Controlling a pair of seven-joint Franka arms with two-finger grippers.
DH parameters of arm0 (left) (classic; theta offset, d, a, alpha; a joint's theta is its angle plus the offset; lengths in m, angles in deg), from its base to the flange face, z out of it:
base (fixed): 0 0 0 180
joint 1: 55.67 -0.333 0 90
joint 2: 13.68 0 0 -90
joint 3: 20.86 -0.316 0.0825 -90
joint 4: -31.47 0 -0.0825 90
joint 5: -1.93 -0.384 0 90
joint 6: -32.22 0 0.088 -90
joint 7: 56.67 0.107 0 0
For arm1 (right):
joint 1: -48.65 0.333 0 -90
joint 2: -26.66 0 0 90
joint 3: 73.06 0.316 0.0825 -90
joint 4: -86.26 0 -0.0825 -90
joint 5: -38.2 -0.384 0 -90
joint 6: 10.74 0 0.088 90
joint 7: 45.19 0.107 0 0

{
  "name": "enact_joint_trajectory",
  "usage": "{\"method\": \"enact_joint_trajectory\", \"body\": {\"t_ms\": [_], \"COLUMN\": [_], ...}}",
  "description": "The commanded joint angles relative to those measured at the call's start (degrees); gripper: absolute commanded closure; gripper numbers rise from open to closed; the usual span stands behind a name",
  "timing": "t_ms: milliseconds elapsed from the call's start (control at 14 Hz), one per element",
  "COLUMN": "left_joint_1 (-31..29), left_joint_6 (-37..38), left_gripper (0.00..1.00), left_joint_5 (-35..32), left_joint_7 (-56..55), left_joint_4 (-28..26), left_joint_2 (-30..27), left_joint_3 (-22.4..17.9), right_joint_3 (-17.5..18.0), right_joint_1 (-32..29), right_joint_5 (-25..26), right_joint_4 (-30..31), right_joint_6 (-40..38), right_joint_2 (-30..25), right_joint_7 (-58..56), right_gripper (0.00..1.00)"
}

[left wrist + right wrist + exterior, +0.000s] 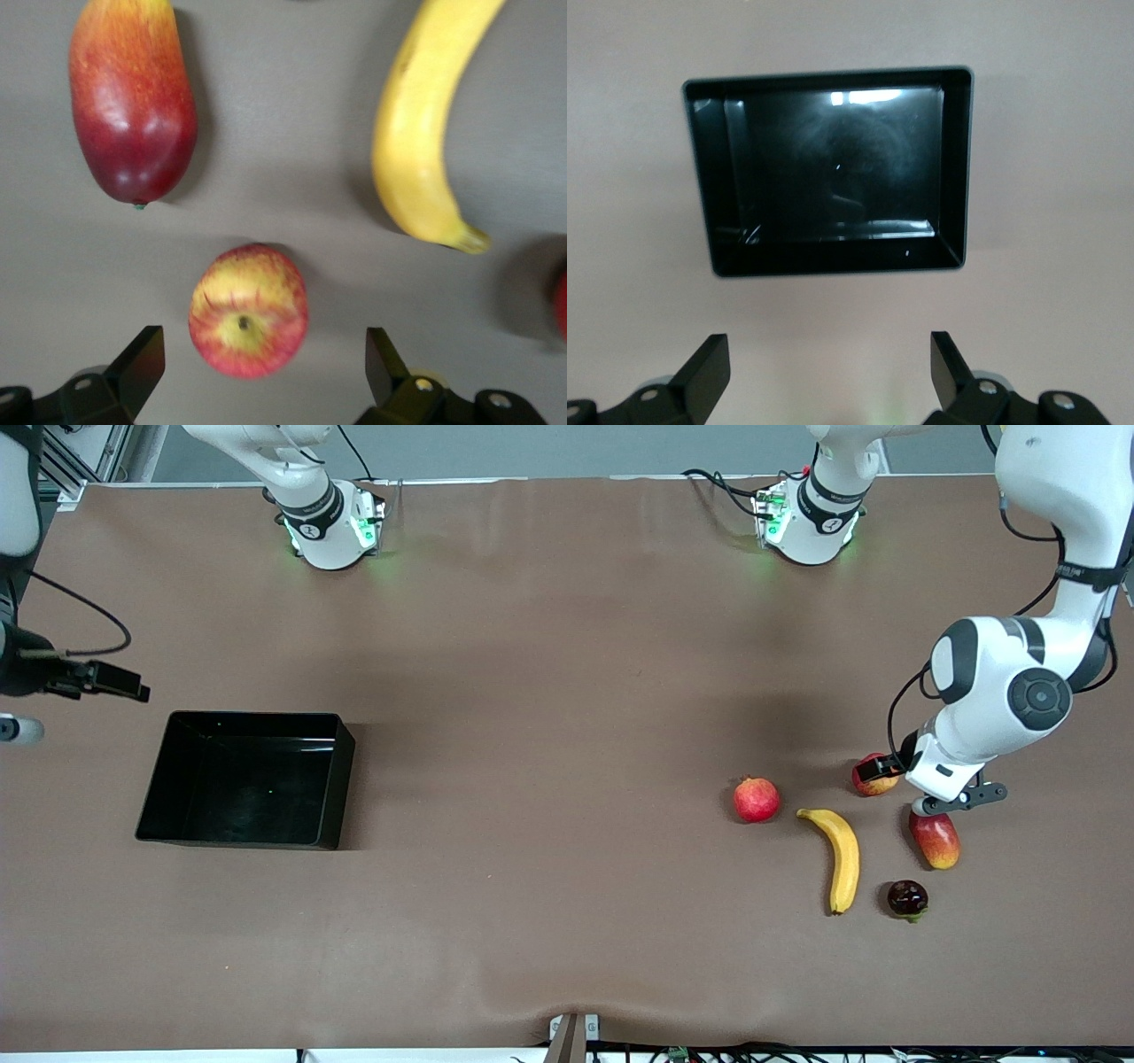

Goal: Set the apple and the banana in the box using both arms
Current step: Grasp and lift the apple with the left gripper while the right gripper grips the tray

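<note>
Front view gives you five fruits and one box (248, 779). The streaky red-yellow apple (873, 776) lies under your wide left hand (264, 367), near the yellow banana (839, 856). Right hand (829, 376) hangs wide over the worktop (549, 691) beside the box.

Even, diffuse overhead light is cast across the brown table (549, 691) — shadows are kept soft and short. A bright window-like glare is reflected in the glossy black box (957, 168) floor. The apple (249, 311) is rendered slightly soft in the left wrist view, and the banana (425, 133) and mango (133, 97) are blurred too — green glows are seen at the arm bases.
</note>
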Motion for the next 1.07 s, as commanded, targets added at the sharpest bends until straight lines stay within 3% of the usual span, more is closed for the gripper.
{"method": "enact_joint_trajectory", "body": {"t_ms": [0, 214, 286, 429, 500, 571, 786, 1000], "left_joint_1": [-0.50, -1.46, -1.46, -1.55, -1.64, -1.55, -1.02, -1.02], "left_joint_6": [-2.26, -2.44, -2.44, -2.44, -2.00, -1.30, 5.88, 18.27], "left_gripper": [0.00, 0.00, 0.09, 0.68, 0.90, 1.00, 1.00, 1.00], "left_joint_5": [-1.69, -3.81, -3.81, -3.89, -3.89, -3.89, -3.98, -3.81], "left_joint_7": [-0.53, -0.61, -0.53, -0.27, 0.26, 0.35, 0.27, -0.96], "left_joint_4": [-0.12, -0.12, -0.12, -0.04, 0.05, 0.66, 3.47, 7.07], "left_joint_2": [2.67, 3.99, 4.43, 5.40, 4.97, 4.01, -0.73, -6.97], "left_joint_3": [0.25, 0.34, 0.34, 0.34, 0.34, 0.34, 1.82, 7.00], "right_joint_3": [0.48, 0.48, 0.48, 0.48, 0.48, 0.48, 0.48, 0.57], "right_joint_1": [-2.52, -5.94, -7.26, -8.67, -9.37, -10.08, -11.22, -12.10], "right_joint_5": [0.58, 0.58, 0.58, 0.58, 0.58, 0.58, 0.41, -0.12], "right_joint_4": [4.05, 4.59, 4.59, 4.59, 4.59, 4.59, 4.59, 4.50], "right_joint_6": [6.33, 11.35, 13.02, 16.45, 18.64, 21.28, 27.96, 31.40], "right_joint_2": [1.52, 5.64, 7.14, 9.78, 11.27, 12.94, 17.42, 20.50], "right_joint_7": [-0.56, -3.88, -5.99, -8.73, -10.65, -12.32, -15.50, -17.52], "right_gripper": [0.00, 0.00, 0.00, 0.00, 0.00, 0.00, 0.00, 0.00]}}
